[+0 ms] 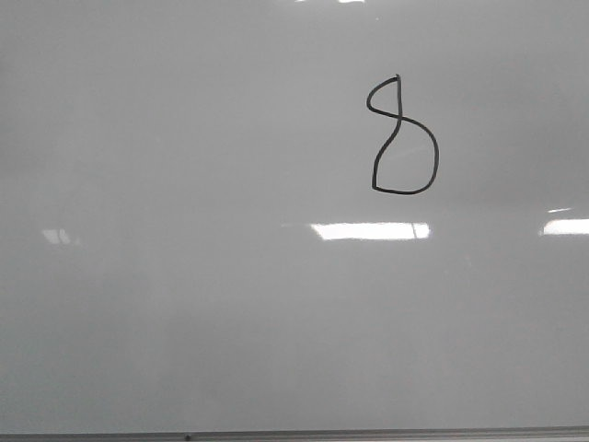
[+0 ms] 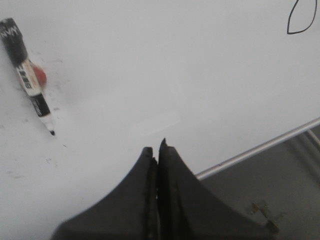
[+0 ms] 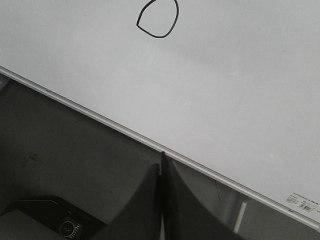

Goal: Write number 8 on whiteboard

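We count one whiteboard [image 1: 184,304], one number 8 [image 1: 402,138] drawn on it, one marker [image 2: 28,75] lying on the board, and two grippers: left [image 2: 156,152], right [image 3: 163,160].

number 8 [image 1: 402,138] on whiteboard [image 1: 184,276], upper right

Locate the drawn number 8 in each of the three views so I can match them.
Front view: the number 8 is complete, upper right of centre.
Left wrist view: only part of its lower loop, top right corner.
Right wrist view: only its lower loop, top edge.
Shared landmark: the whiteboard's grey bottom edge.
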Robot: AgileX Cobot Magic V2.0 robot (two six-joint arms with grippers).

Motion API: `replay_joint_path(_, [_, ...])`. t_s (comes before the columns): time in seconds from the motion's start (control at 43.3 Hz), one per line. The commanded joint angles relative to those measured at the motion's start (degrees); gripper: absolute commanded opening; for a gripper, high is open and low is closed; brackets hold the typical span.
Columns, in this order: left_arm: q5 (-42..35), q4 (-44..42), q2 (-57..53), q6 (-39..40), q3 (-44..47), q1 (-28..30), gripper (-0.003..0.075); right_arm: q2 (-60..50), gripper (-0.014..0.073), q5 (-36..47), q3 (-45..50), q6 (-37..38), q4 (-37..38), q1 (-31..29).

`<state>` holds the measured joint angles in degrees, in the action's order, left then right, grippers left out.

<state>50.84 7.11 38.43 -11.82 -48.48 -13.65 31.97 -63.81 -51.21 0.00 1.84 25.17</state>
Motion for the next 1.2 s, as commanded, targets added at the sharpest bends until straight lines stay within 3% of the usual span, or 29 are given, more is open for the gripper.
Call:
replay_joint_path(0.0, [-8.3, -3.0, -2.4, -1.0, 0.7, 2.4, -0.0020, 0.1, -0.0106, 3.1, -1.5, 0.0, 0.9, -0.3])
replay_joint_path(0.138, [-20.7, -4.0, -8.8, -1.0, 9.4, 7.2, -0.0020, 0.1, -0.0106, 3.1, -1.5, 0.0, 0.9, -0.3])
replay_joint_path(0.369, [-33.5, -3.4, -24.8, -0.9, 25.2, 11.6, -0.0021, 0.1, -0.0106, 3.1, -1.5, 0.0, 0.9, -0.3])
replay_joint_path(0.623, [-41.2, -3.4, -37.2, 0.2, 37.6, 12.2, -0.0021, 0.1, -0.0106, 3.1, -1.5, 0.0, 0.9, -0.3])
replay_joint_path(0.762, [-43.6, -5.0, -38.8, 9.5, 42.1, 12.7, -0.0021, 0.1, -0.0106, 3.1, -1.5, 0.0, 0.9, -0.3])
replay_joint_path(1.177, [-47.6, -12.6, -39.7, 19.4, 47.7, 14.8, -0.0021, 0.1, -0.0106, 2.9, -1.5, 0.0, 0.9, -0.3])
